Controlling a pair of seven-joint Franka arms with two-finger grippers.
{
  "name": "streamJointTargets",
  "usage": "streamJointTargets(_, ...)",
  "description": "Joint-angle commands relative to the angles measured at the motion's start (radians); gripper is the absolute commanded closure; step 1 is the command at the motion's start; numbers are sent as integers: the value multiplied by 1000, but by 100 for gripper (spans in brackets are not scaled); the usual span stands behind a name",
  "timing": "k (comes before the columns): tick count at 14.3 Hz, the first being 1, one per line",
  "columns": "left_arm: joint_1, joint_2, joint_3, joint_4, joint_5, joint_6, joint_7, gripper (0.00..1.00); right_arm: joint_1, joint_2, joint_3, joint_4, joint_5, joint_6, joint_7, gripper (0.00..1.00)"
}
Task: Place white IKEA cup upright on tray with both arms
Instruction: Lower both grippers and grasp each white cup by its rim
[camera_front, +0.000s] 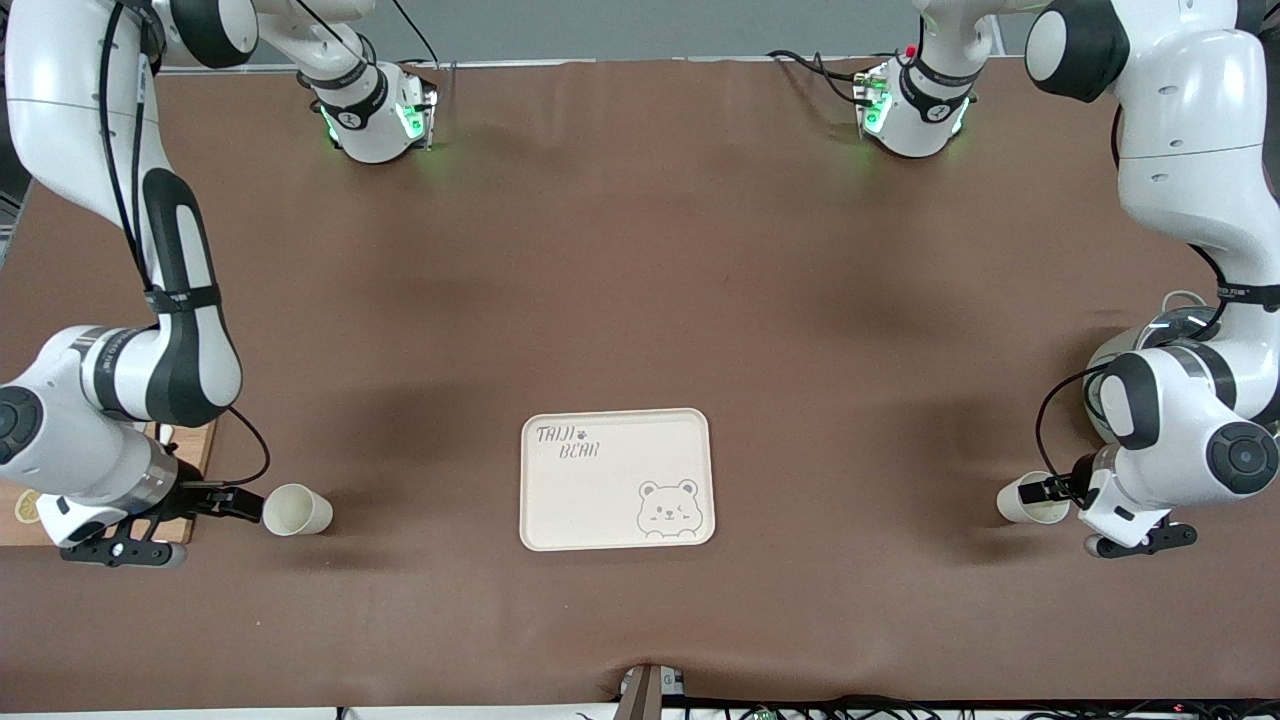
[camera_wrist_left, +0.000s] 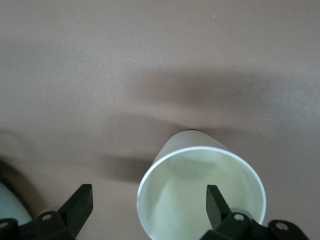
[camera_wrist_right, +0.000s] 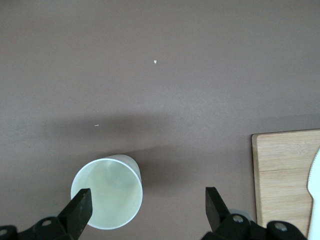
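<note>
**Two cups flank the tray, both claws spread**

On the brown table (camera_front: 640, 250), the cream tray (camera_front: 617, 478) with its grey "TAIJI BEAR" lettering and bear-face drawing lies flat and bare, nearer the front camera than the two arm bases. It serves as the landmark here.

Toward the right arm's end of the table from the tray, well apart from it, a white cup (camera_front: 297, 509) stands with its mouth open upward. The right gripper (camera_front: 232, 502) sits just beside that cup, on the side away from the tray, its fingers spread wide; in the right wrist view one finger (camera_wrist_right: 80, 207) overlaps the cup's (camera_wrist_right: 107, 192) rim, and the cup is not between the fingers. A wooden cutting board (camera_front: 190, 450) lies under the right arm, farther from the tray than the cup.

Toward the left arm's end from the tray, also well apart, a second white cup (camera_front: 1030, 498) stands. The left gripper (camera_front: 1058, 490) is at its rim, spread open, one finger (camera_wrist_left: 216, 202) reaching inside the cup's (camera_wrist_left: 200, 190) mouth and the other outside its wall.
</note>
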Motion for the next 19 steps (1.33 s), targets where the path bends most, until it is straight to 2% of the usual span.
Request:
streamJointTargets(1, 4, -13, -4, -17, 5, 10, 0, 23, -12, 45, 7, 39, 8, 21, -5, 0)
streamJointTargets(3, 6, -15, -4, -18, 3, 10, -1, 49, -12, 65, 7, 36, 8, 42, -5, 0)
streamJointTargets(5, 6, -16, -4, -18, 2, 10, -3, 70, -11, 82, 7, 36, 8, 42, -5, 0)
streamJointTargets(7, 6, -15, -4, -18, 1, 10, -4, 83, -9, 99, 7, 36, 10, 43, -7, 0)
streamJointTargets(11, 6, -15, -4, -18, 0, 10, -6, 100, -1, 122, 7, 30, 14, 98, -7, 0)
streamJointTargets(19, 3, -64, -10, -3, -2, -1, -12, 100, -1, 155, 8, 30, 16, 120, -5, 0)
